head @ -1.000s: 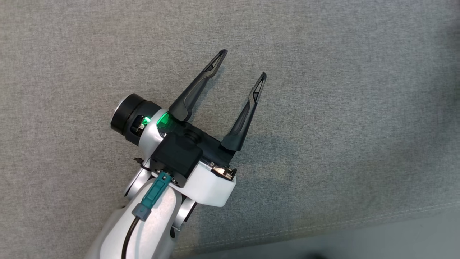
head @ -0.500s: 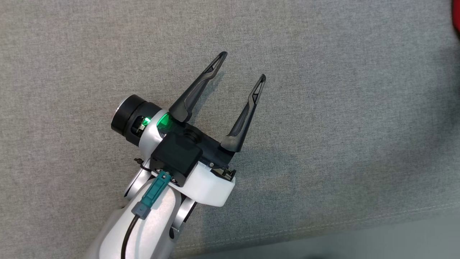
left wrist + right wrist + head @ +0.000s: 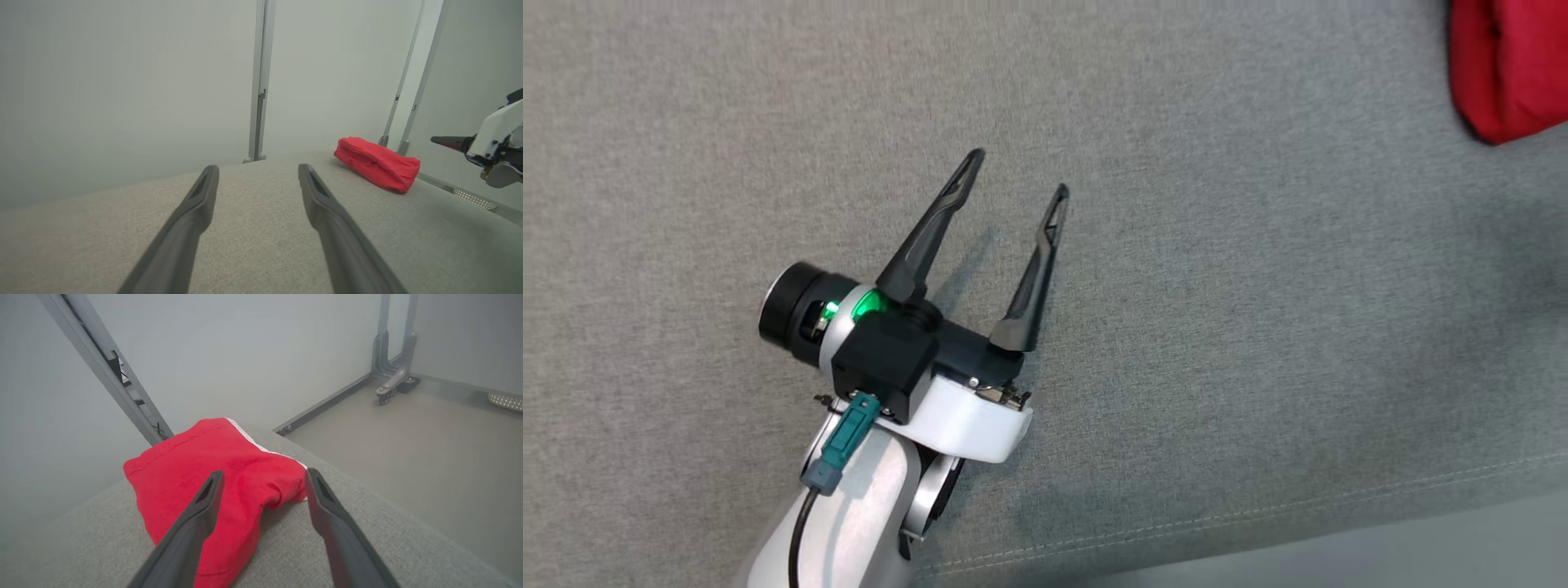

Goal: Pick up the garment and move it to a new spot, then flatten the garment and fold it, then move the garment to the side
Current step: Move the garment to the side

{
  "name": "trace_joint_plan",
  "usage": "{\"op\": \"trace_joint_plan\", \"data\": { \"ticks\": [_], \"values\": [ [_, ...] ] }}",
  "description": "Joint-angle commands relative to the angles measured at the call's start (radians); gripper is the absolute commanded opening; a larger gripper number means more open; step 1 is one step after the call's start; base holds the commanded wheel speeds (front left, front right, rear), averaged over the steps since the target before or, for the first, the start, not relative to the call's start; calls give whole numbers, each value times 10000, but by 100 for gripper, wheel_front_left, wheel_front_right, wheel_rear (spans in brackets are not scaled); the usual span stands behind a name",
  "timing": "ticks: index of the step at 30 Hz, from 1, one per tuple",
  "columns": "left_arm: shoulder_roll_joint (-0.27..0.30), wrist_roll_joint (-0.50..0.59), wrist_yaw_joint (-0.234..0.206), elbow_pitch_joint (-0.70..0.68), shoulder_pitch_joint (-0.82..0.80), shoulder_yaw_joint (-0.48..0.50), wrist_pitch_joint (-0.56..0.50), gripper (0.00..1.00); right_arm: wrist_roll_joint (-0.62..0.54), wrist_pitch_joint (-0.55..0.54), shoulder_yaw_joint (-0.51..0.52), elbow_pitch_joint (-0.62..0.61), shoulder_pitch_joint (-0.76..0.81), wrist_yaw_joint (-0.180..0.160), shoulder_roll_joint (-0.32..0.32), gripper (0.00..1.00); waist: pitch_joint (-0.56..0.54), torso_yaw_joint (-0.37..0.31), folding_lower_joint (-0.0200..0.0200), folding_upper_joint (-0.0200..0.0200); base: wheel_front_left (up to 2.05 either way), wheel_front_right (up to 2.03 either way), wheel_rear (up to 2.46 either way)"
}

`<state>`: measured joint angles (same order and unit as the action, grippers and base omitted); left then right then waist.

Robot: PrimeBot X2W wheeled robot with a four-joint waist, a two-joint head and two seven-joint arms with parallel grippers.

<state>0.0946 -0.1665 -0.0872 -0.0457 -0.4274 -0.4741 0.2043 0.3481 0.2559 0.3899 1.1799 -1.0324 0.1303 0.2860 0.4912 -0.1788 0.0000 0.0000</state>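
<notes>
The garment [image 3: 1507,65] is a red folded bundle with a white stripe, lying at the far right corner of the grey cloth surface [image 3: 1258,286]. In the left wrist view the garment [image 3: 376,163] lies off to the right, well apart from my left gripper [image 3: 258,167]. My left gripper [image 3: 1018,173] hovers open over bare cloth with nothing between its fingers. My right gripper [image 3: 264,473] is open just above the near end of the garment [image 3: 212,457], holding nothing. The right gripper [image 3: 445,141] also shows at the right edge of the left wrist view.
The surface's front edge with a stitched seam [image 3: 1258,510] runs along the bottom right. Grey metal frame posts [image 3: 259,81] stand behind the surface. Beyond the garment's corner the surface drops to the floor [image 3: 408,437], where a wheeled frame foot [image 3: 392,384] stands.
The head camera has shifted, bringing the red garment into the top right corner. My right gripper has gone from shut to open. The left gripper stays open.
</notes>
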Motion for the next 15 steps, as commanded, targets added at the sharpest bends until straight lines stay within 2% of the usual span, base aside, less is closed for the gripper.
{"op": "trace_joint_plan", "data": {
  "ticks": [1,8,15],
  "values": [
    [23,-75,-153,-180,152,369,81,100,-188,59,-213,-563,367,4,-64,100,-435,-32,0,0,0,0,0],
    [-83,-514,-780,297,768,920,266,100,-640,59,-1512,-2832,1719,4,-778,100,-1501,382,0,0,0,0,0],
    [-183,-1040,-1056,653,1404,1362,475,100,-396,59,-3256,-4305,3072,4,-911,100,-2592,1079,0,0,0,0,0]
  ]
}}
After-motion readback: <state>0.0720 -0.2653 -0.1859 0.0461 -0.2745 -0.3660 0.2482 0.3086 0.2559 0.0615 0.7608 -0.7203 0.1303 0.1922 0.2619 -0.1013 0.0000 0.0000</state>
